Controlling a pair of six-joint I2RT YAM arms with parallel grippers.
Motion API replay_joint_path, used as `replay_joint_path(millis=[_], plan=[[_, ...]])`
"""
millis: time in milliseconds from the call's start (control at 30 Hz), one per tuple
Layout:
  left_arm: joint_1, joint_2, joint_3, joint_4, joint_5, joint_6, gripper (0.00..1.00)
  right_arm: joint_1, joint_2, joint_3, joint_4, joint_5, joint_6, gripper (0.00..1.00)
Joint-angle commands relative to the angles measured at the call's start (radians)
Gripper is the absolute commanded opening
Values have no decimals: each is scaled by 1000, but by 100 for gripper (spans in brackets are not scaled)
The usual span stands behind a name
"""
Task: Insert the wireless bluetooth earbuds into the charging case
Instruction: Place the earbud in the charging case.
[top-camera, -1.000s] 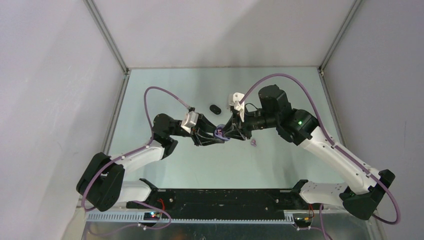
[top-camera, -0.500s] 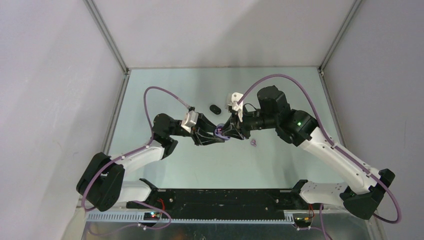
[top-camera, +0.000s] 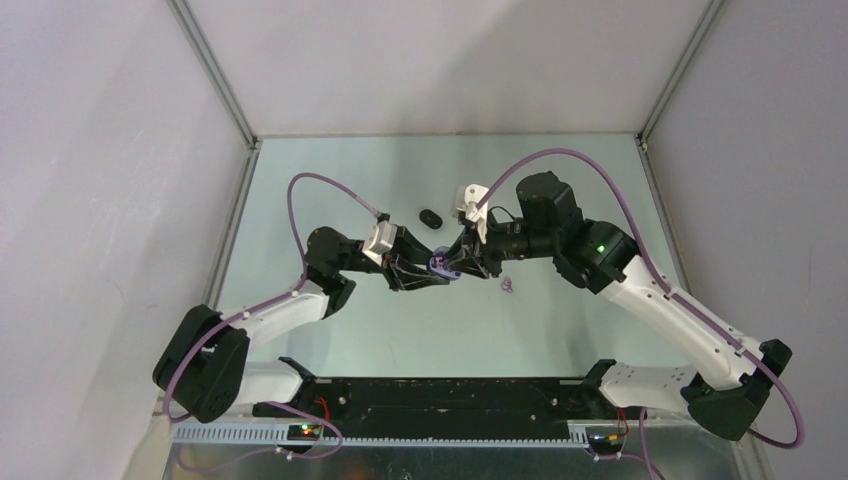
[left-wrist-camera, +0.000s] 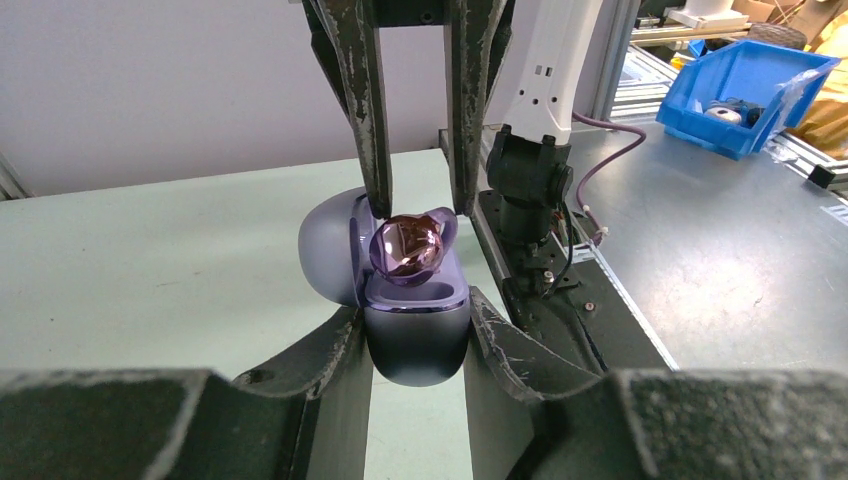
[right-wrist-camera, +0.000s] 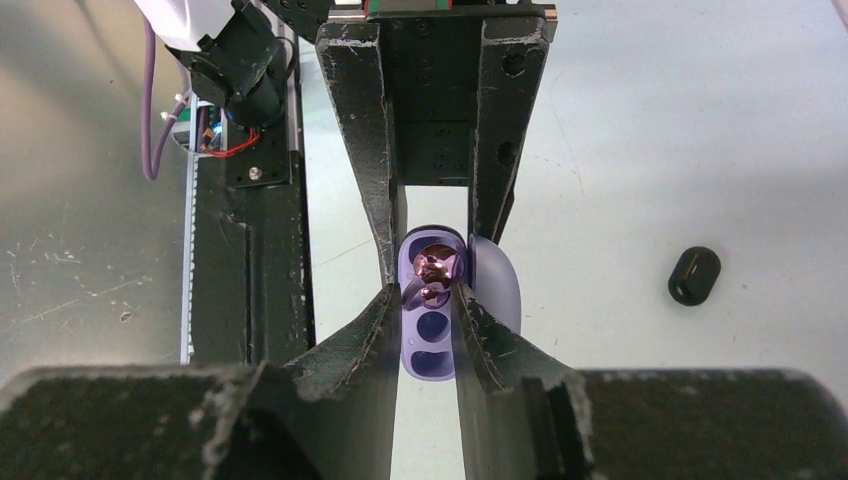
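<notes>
My left gripper (top-camera: 426, 271) is shut on the open purple charging case (top-camera: 441, 267), held well above the table. In the left wrist view the case (left-wrist-camera: 416, 335) sits between my fingers with its lid (left-wrist-camera: 322, 250) swung left. My right gripper (top-camera: 457, 262) is shut on a glossy purple earbud (left-wrist-camera: 405, 250) at the case's far socket. In the right wrist view the earbud (right-wrist-camera: 433, 268) sits between my fingertips over the case (right-wrist-camera: 431, 352), whose near socket shows empty. A second pale purple earbud (top-camera: 508, 286) lies on the table to the right.
A black pebble-like case (top-camera: 431, 217) lies on the table behind the grippers, also in the right wrist view (right-wrist-camera: 694, 275). White walls enclose the table on three sides. The black base rail (top-camera: 440, 395) runs along the near edge.
My right gripper has edged slightly left with the earbud over the case. The left arm and the case have stayed put.
</notes>
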Motion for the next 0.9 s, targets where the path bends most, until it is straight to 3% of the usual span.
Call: replay_joint_path(millis=[0, 600, 867], plan=[[-2, -10, 19, 24, 6, 20, 4, -10, -24, 11, 41, 41, -9, 29], [-3, -11, 20, 17, 8, 25, 3, -7, -21, 11, 75, 159, 4, 24], [-3, -7, 23, 15, 8, 25, 3, 0, -29, 11, 50, 40, -3, 26]])
